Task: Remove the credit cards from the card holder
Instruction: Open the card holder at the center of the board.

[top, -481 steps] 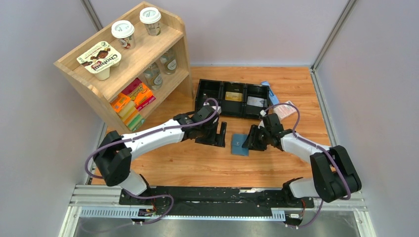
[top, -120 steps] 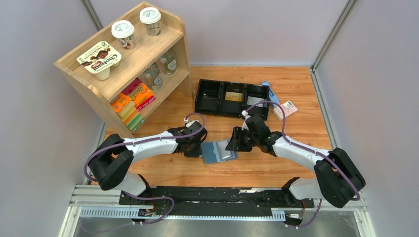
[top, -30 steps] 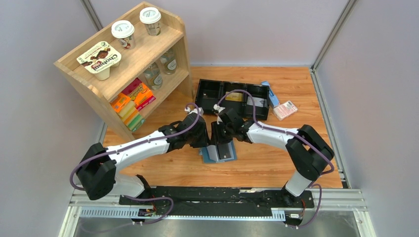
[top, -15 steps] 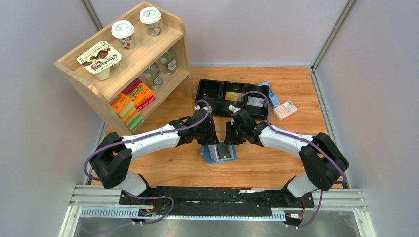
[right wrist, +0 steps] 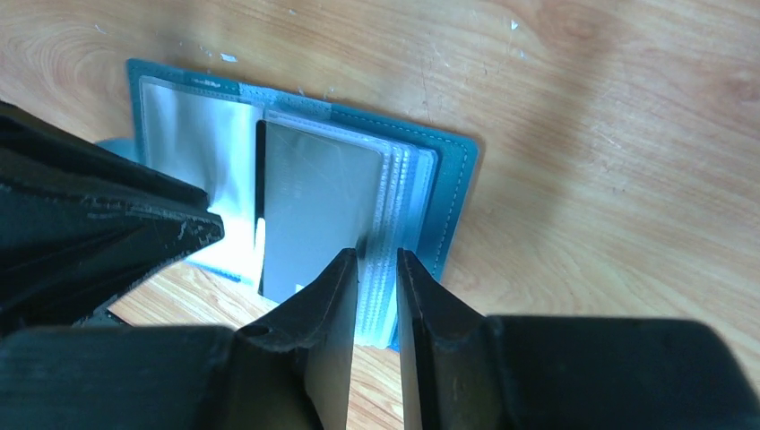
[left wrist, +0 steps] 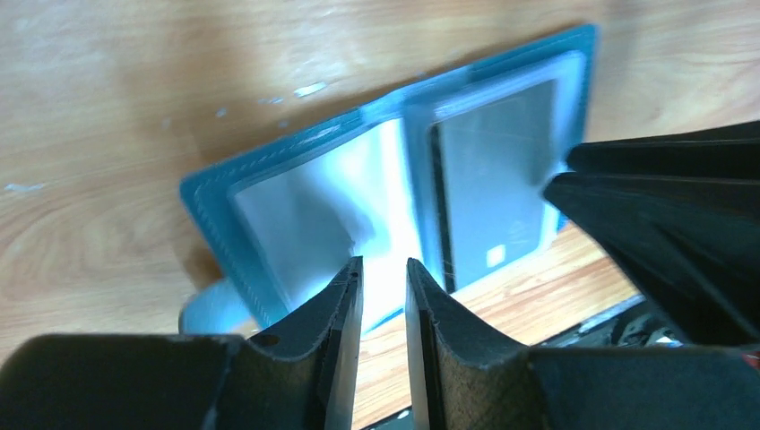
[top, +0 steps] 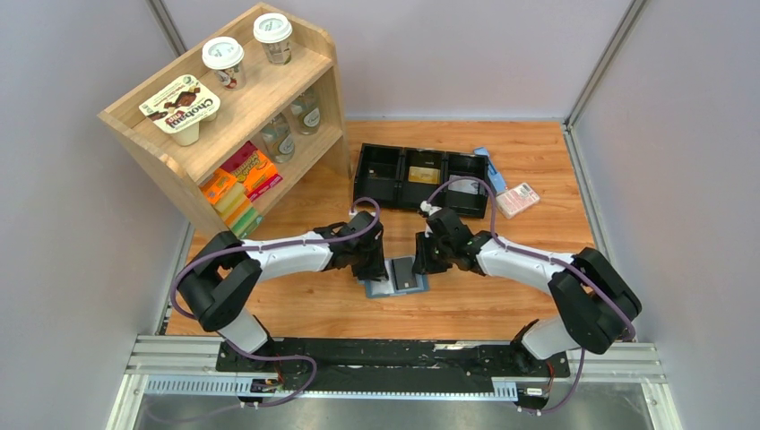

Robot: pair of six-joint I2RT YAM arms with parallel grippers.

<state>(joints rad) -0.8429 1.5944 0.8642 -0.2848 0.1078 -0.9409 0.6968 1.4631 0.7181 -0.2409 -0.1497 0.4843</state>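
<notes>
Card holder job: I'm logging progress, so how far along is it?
Done: the card holder lies open on the table. In hand: nothing; the left tool and right tool are part open over its clear sleeves. To do: the black card sits in its pocket, not yet pulled out.
</notes>
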